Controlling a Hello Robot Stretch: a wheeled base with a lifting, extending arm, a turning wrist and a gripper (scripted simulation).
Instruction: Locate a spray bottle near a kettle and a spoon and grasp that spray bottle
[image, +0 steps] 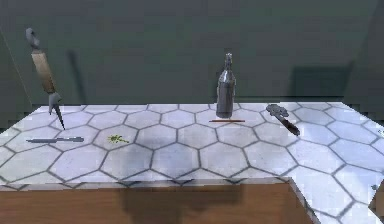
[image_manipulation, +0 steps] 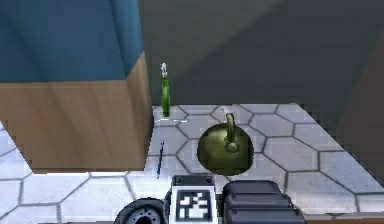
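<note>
One dark bottle ahead, a green kettle and slim bottle sideways; cannot tell the jaws' hold.

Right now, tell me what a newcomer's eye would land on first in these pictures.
In the arm side view, a round olive-green kettle sits on the hexagon-tiled counter, with a slim green bottle upright behind it to the left, beside a blue-and-wood block. In the forward view, a dark grey bottle stands upright just right of the middle.

olive kettle, green bottle, white hex-tile ctr
</note>
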